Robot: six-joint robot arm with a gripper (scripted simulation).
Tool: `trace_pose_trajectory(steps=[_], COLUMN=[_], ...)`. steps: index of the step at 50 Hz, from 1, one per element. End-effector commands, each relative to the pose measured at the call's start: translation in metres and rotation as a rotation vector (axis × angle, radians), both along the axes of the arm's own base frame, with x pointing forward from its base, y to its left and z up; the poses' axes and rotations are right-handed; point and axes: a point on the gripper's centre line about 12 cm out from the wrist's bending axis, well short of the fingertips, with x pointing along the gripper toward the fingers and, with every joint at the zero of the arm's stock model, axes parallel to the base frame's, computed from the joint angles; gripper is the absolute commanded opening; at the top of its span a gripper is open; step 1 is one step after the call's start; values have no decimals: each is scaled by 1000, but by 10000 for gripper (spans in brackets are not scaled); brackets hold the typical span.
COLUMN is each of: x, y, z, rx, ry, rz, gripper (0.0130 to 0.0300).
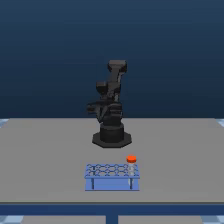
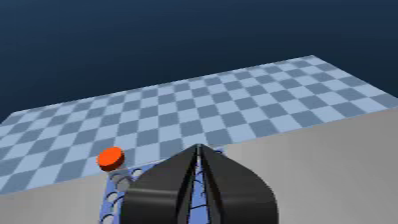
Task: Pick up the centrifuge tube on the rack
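The blue rack (image 1: 112, 184) stands on the grey table near its front edge, in front of the arm's base. The centrifuge tube (image 1: 131, 166) stands upright in a hole at the rack's end toward the exterior view's right, its orange-red cap (image 1: 131, 159) rising above the rack top. The dark arm (image 1: 111, 102) is folded upright behind the rack, well clear of it. In the wrist view my gripper (image 2: 200, 150) is shut with nothing held, its dark fingers (image 2: 169, 185) meeting at a point. The tube's cap (image 2: 110, 157) sits off to one side of them, over the rack (image 2: 114, 196).
The grey table (image 1: 50, 150) extends around the arm's black base (image 1: 111, 136). Beyond the table edge lies a blue checkered floor (image 2: 222, 105) under a dark blue backdrop. No other objects show.
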Motion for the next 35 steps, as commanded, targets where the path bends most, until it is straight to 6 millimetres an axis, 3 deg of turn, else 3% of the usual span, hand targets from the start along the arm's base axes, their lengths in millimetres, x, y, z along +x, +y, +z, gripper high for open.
trace_pose_trajectory(steps=[1, 35], x=[0, 1], y=[0, 1], z=[0, 0], rx=[0, 0], ry=[0, 1], rz=[0, 1], gripper=[300, 300])
